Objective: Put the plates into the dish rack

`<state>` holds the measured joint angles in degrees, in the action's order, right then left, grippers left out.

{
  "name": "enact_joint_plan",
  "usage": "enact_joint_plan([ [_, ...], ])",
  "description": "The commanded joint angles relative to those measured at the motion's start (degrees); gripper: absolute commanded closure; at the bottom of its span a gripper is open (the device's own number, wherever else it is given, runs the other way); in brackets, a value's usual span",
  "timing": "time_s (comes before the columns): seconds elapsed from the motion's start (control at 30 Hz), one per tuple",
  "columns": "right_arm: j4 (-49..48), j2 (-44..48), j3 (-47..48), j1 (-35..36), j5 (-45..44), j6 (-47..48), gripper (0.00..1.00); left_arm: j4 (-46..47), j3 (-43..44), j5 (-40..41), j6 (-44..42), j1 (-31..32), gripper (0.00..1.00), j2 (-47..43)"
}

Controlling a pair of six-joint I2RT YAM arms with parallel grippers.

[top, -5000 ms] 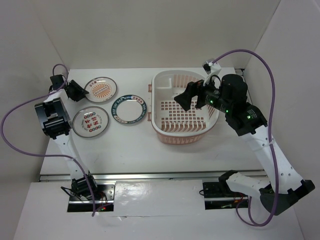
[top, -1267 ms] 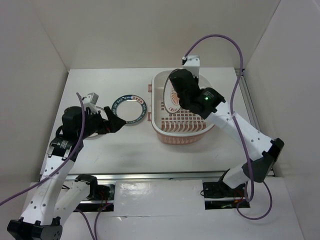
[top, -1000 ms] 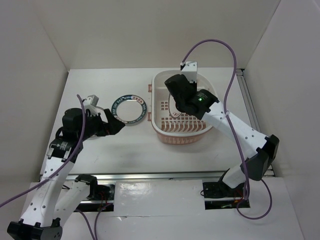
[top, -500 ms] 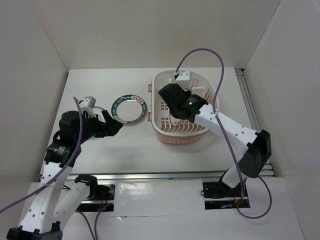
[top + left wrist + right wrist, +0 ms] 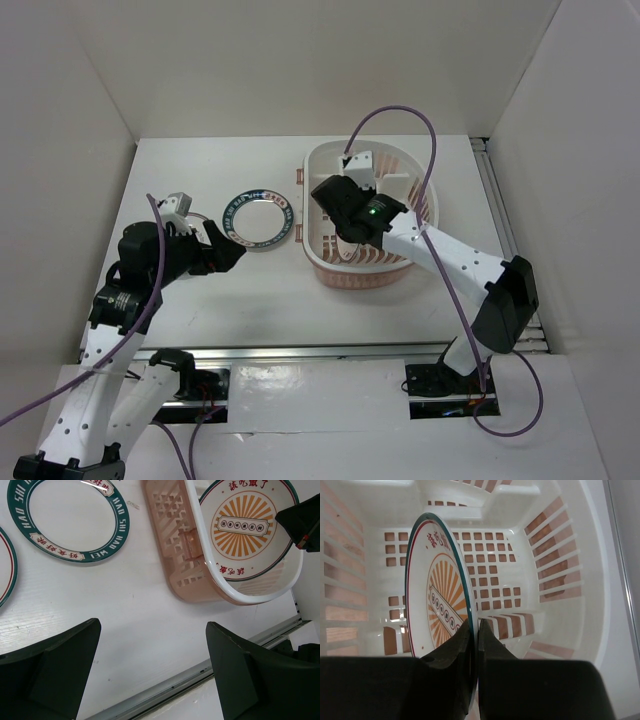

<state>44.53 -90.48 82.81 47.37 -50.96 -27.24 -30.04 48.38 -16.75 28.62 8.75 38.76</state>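
1. My right pincer (image 5: 472,647) is clamped on the rim of the small round white plate with the orange-red sunburst pattern (image 5: 440,610). It holds this plate on its edge, nearly upright, inside the large oval pink-and-cream plastic dish rack (image 5: 555,555). I cannot tell whether the plate touches the slotted base.
2. I judge that the first plate is almost loaded, but it is not yet released.
3. Two plates are left, both flat on the white surface (image 5: 270,300). The round white plate with the dark blue-green rim band (image 5: 67,515) lies just beside the rack's left wall, apart from it. Of the round white plate with red characters (image 5: 4,567) only a part shows, further to the left.
4. My left pincer (image 5: 152,625) is wide apart and empty. It hovers over bare surface on the near side of these two plates.
5. Inside the rack the held plate stands nearer to the left wall, so the right part has more open room.
6. My right arm lies across the rack, so I think a second arm would be crowded there.
7. The metal rail (image 5: 300,352) at the near edge is close behind my left pincer.
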Motion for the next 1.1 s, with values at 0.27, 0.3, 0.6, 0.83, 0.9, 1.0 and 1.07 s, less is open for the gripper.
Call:
enact_joint_plan([
  [0.27,-2.7,0.2,-1.2,2.1,-2.8,-1.8,1.00,1.0,0.0,0.1,-0.8,0.1,0.00,-0.6],
  [0.3,-1.8,-0.4,-1.2,2.6,-2.8,-2.5,1.00,1.0,0.0,0.1,-0.8,0.1,0.00,-0.6],
  [0.6,3.1,-3.6,1.2,4.3,-5.4,-6.5,1.00,1.0,0.0,-0.5,-0.8,0.1,0.00,-0.6],
  [0.83,6.5,-5.5,3.1,4.8,-6.4,-9.6,1.00,1.0,0.0,-0.5,-0.8,0.1,0.00,-0.6],
  [0.9,7.1,-5.5,3.6,5.4,-6.4,-10.2,1.00,1.0,0.0,-0.5,-0.8,0.1,0.00,-1.1],
  [1.0,8.2,-6.0,3.6,5.9,-7.0,-11.3,1.00,1.0,0.0,-0.5,-0.8,0.1,0.00,-1.1],
  [1.07,8.8,-6.0,3.6,6.5,-7.5,-12.8,0.99,1.0,0.0,-0.5,-0.8,0.1,0.00,-1.1],
])
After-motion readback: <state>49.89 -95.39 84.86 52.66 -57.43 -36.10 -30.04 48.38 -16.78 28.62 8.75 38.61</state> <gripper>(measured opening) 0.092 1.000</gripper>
